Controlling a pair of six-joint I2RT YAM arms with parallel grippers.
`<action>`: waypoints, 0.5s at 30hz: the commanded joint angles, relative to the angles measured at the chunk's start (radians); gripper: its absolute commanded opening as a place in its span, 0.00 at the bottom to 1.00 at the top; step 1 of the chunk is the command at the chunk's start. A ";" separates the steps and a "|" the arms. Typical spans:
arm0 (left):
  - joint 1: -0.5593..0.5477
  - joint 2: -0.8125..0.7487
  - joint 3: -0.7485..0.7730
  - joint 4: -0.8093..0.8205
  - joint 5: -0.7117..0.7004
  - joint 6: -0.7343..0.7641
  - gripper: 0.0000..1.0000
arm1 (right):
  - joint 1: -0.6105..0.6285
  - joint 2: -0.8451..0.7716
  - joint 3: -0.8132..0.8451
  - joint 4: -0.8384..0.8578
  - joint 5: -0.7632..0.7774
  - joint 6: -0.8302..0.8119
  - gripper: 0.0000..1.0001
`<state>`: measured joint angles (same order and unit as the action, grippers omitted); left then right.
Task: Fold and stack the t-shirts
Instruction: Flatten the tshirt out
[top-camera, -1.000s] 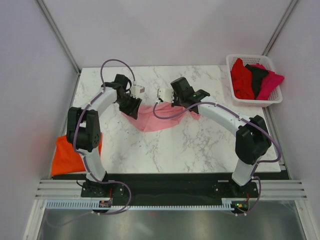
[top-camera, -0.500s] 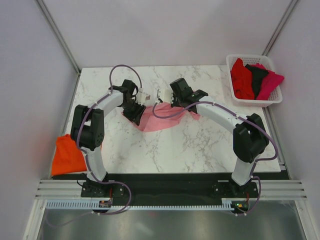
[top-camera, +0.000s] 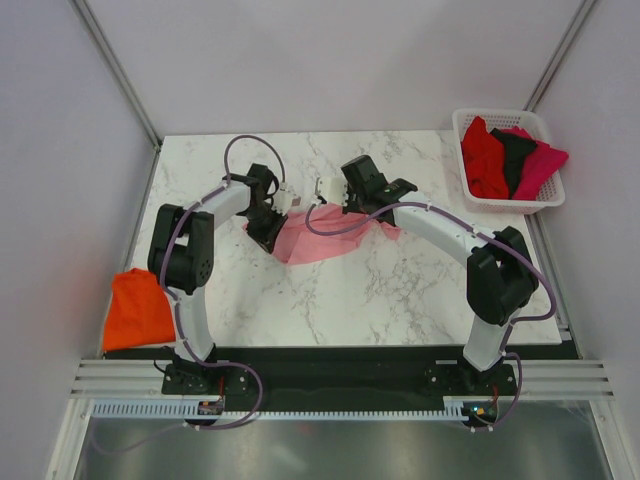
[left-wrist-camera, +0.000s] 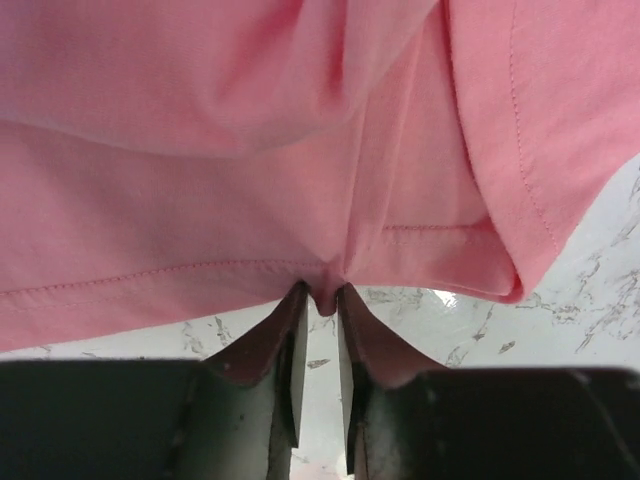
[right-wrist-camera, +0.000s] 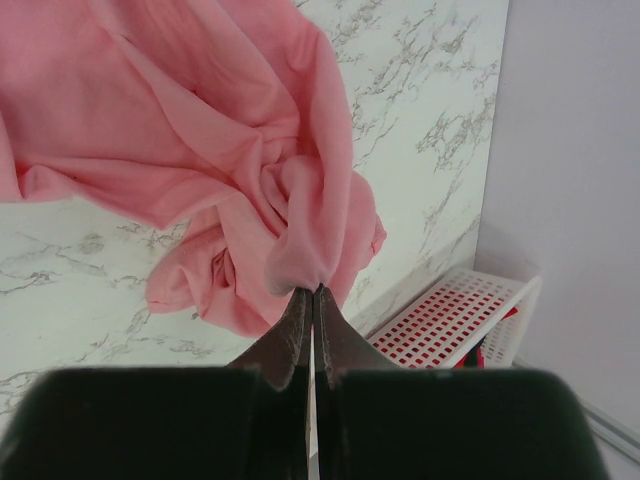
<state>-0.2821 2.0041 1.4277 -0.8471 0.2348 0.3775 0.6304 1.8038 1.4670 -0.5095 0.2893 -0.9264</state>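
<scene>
The light pink t-shirt (top-camera: 315, 238) hangs slack between my two grippers over the middle of the marble table. My left gripper (top-camera: 268, 228) is shut on its hem, and the wrist view shows the cloth (left-wrist-camera: 300, 150) pinched at the tips (left-wrist-camera: 320, 296). My right gripper (top-camera: 352, 208) is shut on a bunched part of the same shirt (right-wrist-camera: 250, 170), pinched at the tips (right-wrist-camera: 313, 292). The bright orange t-shirt (top-camera: 138, 308) lies folded at the table's left front edge. Red (top-camera: 483, 158), black (top-camera: 515, 155) and magenta (top-camera: 540, 160) t-shirts lie in the basket.
A white plastic basket (top-camera: 470, 122) stands at the table's far right corner; it also shows in the right wrist view (right-wrist-camera: 450, 320). Purple cables loop over both arms. Pale walls enclose the table on three sides.
My left gripper has moved down to the pink shirt's edge. The pink shirt is about as wide as before. The right arm has barely moved.
</scene>
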 joint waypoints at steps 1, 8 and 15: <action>-0.005 0.018 0.028 -0.001 -0.006 0.020 0.21 | -0.005 0.000 0.030 0.014 -0.004 0.020 0.00; -0.002 -0.051 0.036 -0.018 -0.031 0.040 0.02 | -0.009 -0.001 0.029 0.014 0.004 0.021 0.00; 0.038 -0.223 0.192 -0.089 -0.165 0.155 0.02 | -0.052 0.015 0.090 0.095 0.080 0.067 0.00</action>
<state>-0.2737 1.9190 1.4799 -0.9112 0.1566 0.4389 0.6064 1.8091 1.4811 -0.4938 0.3122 -0.9005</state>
